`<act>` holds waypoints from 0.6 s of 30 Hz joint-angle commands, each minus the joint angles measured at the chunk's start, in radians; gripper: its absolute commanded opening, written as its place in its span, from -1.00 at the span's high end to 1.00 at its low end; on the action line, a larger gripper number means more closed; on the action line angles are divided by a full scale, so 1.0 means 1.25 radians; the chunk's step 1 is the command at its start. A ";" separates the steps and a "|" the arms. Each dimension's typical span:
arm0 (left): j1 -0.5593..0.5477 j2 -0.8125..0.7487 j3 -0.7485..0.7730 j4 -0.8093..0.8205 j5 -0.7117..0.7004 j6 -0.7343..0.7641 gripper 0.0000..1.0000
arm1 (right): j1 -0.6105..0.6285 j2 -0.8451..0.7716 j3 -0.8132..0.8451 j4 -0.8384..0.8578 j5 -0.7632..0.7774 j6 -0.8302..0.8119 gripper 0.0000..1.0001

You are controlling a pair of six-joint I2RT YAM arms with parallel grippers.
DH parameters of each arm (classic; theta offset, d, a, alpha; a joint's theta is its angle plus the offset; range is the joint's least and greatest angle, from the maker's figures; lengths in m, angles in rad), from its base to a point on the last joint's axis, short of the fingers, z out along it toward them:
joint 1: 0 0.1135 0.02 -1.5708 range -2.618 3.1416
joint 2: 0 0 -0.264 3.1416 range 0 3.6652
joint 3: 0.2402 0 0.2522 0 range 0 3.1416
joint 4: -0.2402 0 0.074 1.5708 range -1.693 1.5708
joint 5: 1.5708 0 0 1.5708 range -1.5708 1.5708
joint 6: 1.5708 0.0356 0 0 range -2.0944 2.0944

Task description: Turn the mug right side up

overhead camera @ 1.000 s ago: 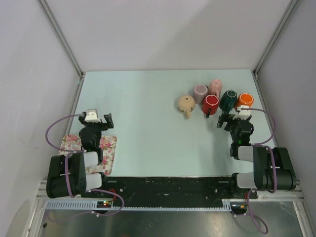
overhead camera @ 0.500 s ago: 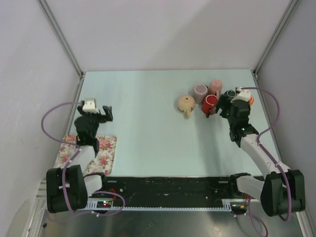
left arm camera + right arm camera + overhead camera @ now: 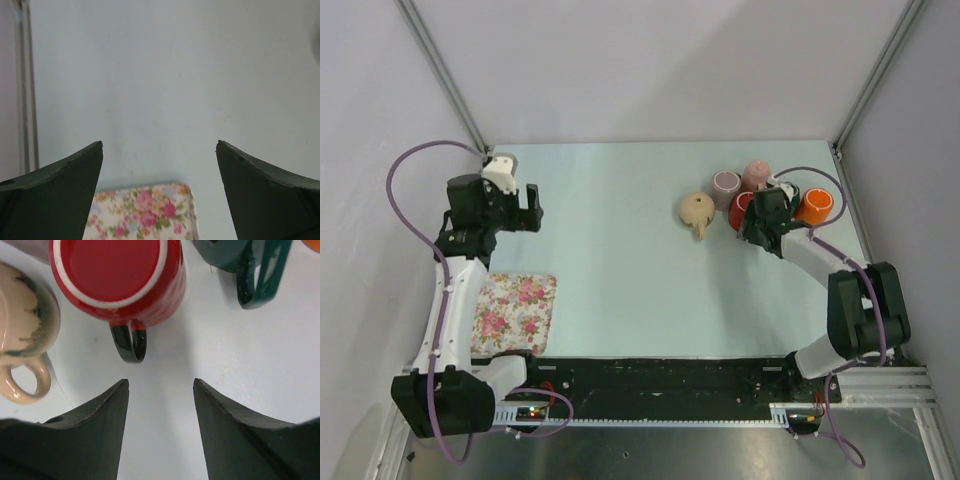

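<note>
Several mugs are grouped at the back right. In the right wrist view a red mug (image 3: 117, 275) shows a flat red face ringed in white, its black handle (image 3: 129, 342) pointing at my fingers. A beige mug (image 3: 22, 330) is to its left and a dark green mug (image 3: 235, 255) to its right. My right gripper (image 3: 160, 382) is open and empty, just short of the red mug's handle. From above, the right gripper (image 3: 756, 226) partly covers the red mug (image 3: 738, 205). My left gripper (image 3: 528, 208) is open and empty, raised at the far left.
A mauve mug (image 3: 725, 185) and a pink mug stand behind the red one, and an orange mug stands to its right. A floral cloth (image 3: 515, 313) lies at the near left and shows below my left gripper (image 3: 145, 210). Metal frame posts stand at the back corners.
My right arm has reached forward from its base to the mugs and now hangs over the red one. My left arm has lifted and moved slightly back, off the floral cloth.
</note>
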 commanded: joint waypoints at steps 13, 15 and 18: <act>-0.003 -0.021 0.024 -0.206 0.082 -0.150 -0.93 | 0.034 0.248 0.222 -0.007 0.131 0.082 0.29; -0.003 -0.017 0.026 -0.206 0.100 -0.151 -0.86 | 0.032 0.252 0.232 -0.023 0.140 0.083 0.71; -0.003 -0.013 0.036 -0.207 0.136 -0.159 -0.77 | 0.029 0.234 0.235 -0.037 0.133 0.082 0.96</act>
